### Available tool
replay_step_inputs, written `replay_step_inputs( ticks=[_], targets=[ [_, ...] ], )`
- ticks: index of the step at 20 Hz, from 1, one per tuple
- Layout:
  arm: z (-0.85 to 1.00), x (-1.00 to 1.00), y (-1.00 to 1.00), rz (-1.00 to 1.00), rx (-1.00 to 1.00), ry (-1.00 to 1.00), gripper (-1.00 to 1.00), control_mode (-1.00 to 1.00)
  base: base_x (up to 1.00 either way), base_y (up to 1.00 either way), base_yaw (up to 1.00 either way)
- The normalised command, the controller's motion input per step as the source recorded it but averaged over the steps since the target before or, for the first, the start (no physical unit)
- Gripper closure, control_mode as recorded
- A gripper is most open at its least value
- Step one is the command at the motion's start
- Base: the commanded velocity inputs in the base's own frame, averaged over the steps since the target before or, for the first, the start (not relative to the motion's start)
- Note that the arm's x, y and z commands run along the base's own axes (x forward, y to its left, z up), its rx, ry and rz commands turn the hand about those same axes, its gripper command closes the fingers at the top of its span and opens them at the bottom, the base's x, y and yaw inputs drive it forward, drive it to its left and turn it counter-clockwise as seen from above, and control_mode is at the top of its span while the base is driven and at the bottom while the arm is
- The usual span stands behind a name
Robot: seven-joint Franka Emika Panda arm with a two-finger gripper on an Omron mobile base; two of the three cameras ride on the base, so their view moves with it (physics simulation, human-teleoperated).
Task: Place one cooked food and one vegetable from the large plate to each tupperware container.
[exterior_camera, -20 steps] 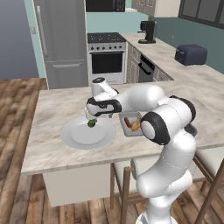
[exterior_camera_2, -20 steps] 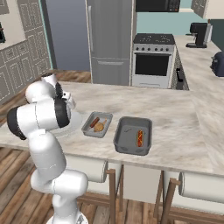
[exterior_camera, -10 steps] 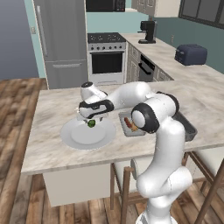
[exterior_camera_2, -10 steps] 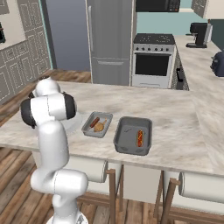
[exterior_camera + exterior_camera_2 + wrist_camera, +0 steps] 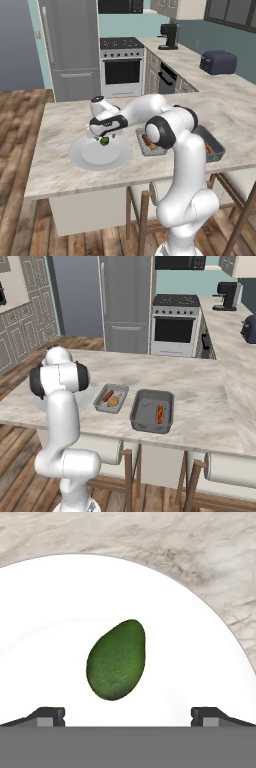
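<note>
A small dark-green vegetable [image 5: 116, 660] lies alone on the large white plate [image 5: 200, 662], just ahead of my gripper [image 5: 128, 714], which is open with nothing between its fingers. From the left base view the gripper [image 5: 105, 136] hovers right above the vegetable [image 5: 105, 141] on the plate [image 5: 82, 155]. The light grey tupperware container [image 5: 111, 398] holds a reddish sausage [image 5: 107, 395] and a tan bulb [image 5: 113, 401]. In the darker container [image 5: 152, 410] lies a hot dog [image 5: 160, 413].
Both containers [image 5: 140, 142] [image 5: 215, 146] sit to the right of the plate on the marble island [image 5: 60, 117]. Stools stand under the island's front edge. Stove, fridge and a back counter with a toaster are far behind.
The hand, already over the plate, has moved slightly left and down to just above the green vegetable. The fingers stayed open.
</note>
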Motion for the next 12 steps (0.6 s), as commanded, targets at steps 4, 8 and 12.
replay_step_inputs(
  ticks=[4,8,12],
  targets=[
    [-0.36,0.24,-0.01,0.03,0.00,0.00,-1.00,-1.00,0.00,0.00,0.00],
    [-0.17,0.16,0.00,0.00,0.00,0.00,-1.00,-1.00,0.00,0.00,0.00],
    [-0.11,0.15,0.00,0.00,0.00,0.00,-1.00,-1.00,0.00,0.00,0.00]
  ],
)
